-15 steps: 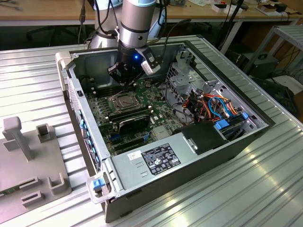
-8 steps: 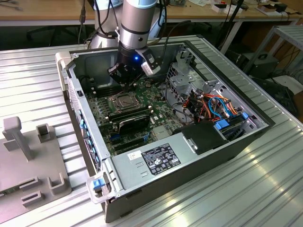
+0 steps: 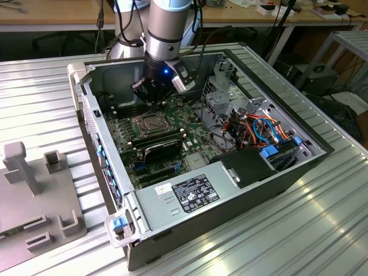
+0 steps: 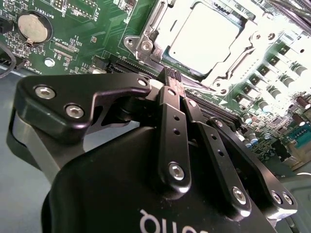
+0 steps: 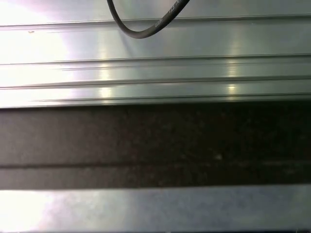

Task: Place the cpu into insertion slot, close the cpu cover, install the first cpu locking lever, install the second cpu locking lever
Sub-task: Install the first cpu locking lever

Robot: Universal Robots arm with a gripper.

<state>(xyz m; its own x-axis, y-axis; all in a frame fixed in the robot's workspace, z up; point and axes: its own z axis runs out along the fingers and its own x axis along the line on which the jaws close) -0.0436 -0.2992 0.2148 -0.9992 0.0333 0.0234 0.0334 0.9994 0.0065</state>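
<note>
**A:** Where is the chip?

**B:** Chip (image 4: pixel 204 36): seated flat in the socket (image 3: pixel 148 122) on the green board (image 4: pixel 97 29). The silver cover (image 4: pixel 156 29) lies over its edges, as seen in the second wrist view.

**A:** And the gripper?

**B:** Gripper (image 4: pixel 170 77): just beside the socket's near edge, fingers pressed together with nothing between them. Its black body blocks part of the board. In the exterior view the arm (image 3: pixel 167 29) stands over the socket, inside the open computer case (image 3: pixel 259 198).

**A:** Anything hard to read?

**B:** The cover's far side is washed out by glare.

**A:** Surroundings?

**B:** Coin battery (image 4: pixel 33 26), coloured wires (image 3: pixel 261 129), power supply (image 3: pixel 190 192). The first wrist view gives the ribbed table (image 5: pixel 155 73) and a black cable (image 5: pixel 141 30).
</note>
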